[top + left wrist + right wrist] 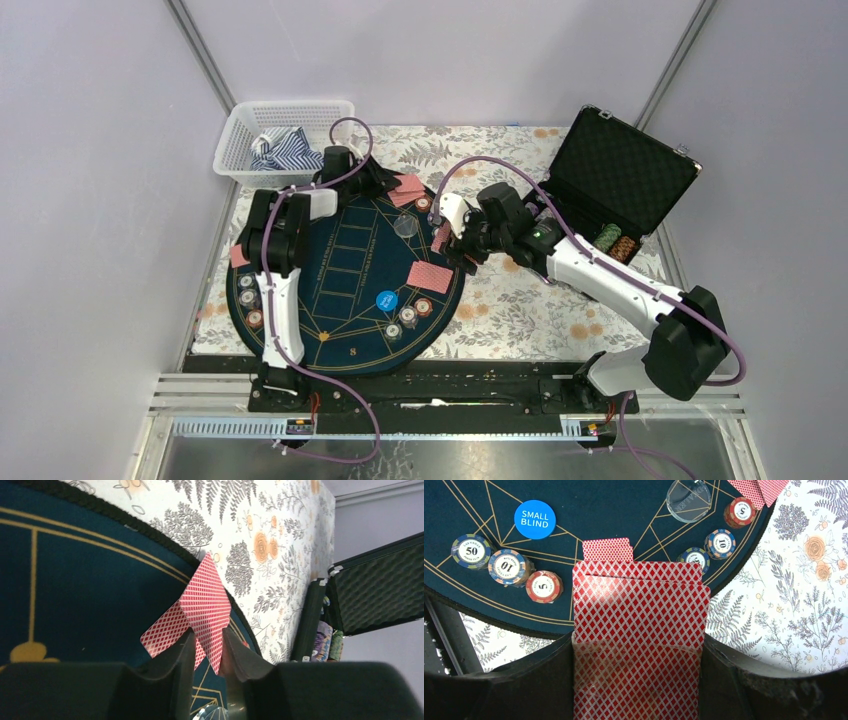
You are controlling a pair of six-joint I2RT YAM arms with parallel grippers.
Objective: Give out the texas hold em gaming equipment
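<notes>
My left gripper (383,181) is at the far edge of the mat. In its wrist view the jaws (207,640) stand narrowly apart with the corner of a tilted red-backed card (207,600) between them; a second card (161,634) lies flat beside it. My right gripper (455,241) is shut on a deck of red-backed cards (639,625) above the mat's right edge. On the mat lie a card pair (430,276), the blue small-blind disc (535,519), a clear disc (688,500), and chip stacks (506,566) (720,543).
The dark blue round mat (345,270) lies on a floral cloth (520,300). The open black case (620,170) with more chips (618,243) stands at the right. A white basket (285,135) with striped cloth is at the back left. More cards (238,256) and chips (249,299) sit at the mat's left.
</notes>
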